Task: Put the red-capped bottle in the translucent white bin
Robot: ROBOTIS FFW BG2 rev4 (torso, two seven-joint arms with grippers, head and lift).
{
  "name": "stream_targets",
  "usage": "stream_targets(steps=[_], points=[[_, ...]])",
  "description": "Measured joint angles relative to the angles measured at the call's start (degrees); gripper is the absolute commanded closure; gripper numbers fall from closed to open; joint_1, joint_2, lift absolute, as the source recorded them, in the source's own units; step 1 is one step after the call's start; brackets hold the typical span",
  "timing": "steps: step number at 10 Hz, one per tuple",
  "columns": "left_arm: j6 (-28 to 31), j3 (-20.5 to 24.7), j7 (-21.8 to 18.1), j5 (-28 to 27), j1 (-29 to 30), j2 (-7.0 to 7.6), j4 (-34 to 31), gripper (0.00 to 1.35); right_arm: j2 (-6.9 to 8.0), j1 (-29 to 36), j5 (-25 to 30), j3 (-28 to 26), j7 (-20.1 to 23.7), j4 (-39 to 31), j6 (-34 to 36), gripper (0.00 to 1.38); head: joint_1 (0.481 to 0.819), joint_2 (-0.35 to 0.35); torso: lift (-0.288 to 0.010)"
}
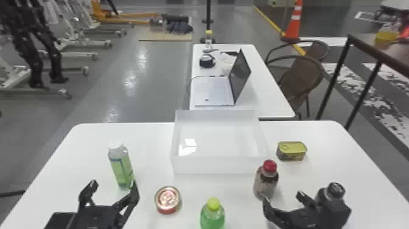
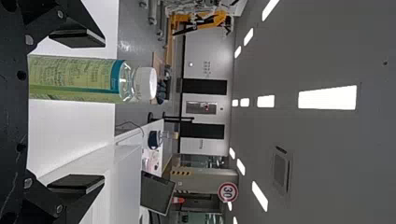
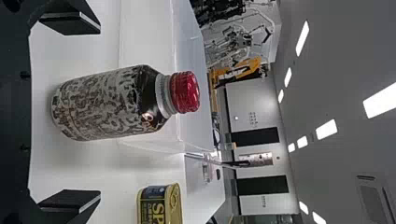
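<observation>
I am wearing black from palm to fingertip, all angles and flat faces.
In the head view, my left gripper (image 1: 113, 185) and right gripper (image 1: 282, 197) are each showing two slim, angular black fingers, and a boxy black housing (image 1: 94, 216) is forming the left one's base. In the left wrist view, my dark palm plate (image 2: 11, 116) is displaying small round holes (image 2: 21, 75) and a thin, pale, scratch-like line (image 2: 14, 190), while greyish round screw heads (image 2: 60, 14) are dotting the finger links. My pads (image 2: 77, 38) are ending in flat, sharp-edged wedges; in the right wrist view, a narrow grey strip (image 3: 88, 23) is edging one.
</observation>
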Motion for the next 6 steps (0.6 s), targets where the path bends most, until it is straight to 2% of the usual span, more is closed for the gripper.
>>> stream_targets(steps=[3, 6], points=[[-0.29, -0.02, -0.04, 0.18, -0.09, 0.00, 0.24, 0.25, 0.22, -4.59, -0.19, 0.58, 3.36, 5.98, -1.69, 0.09, 0.549, 0.000, -0.100], [-0.65, -0.11, -0.07, 0.69, -0.15, 0.00, 0.52, 0.26, 0.26, -7.80, 2.17, 0.96, 3.22, 8.65, -1.91, 0.09, 0.549, 0.000, -0.100]])
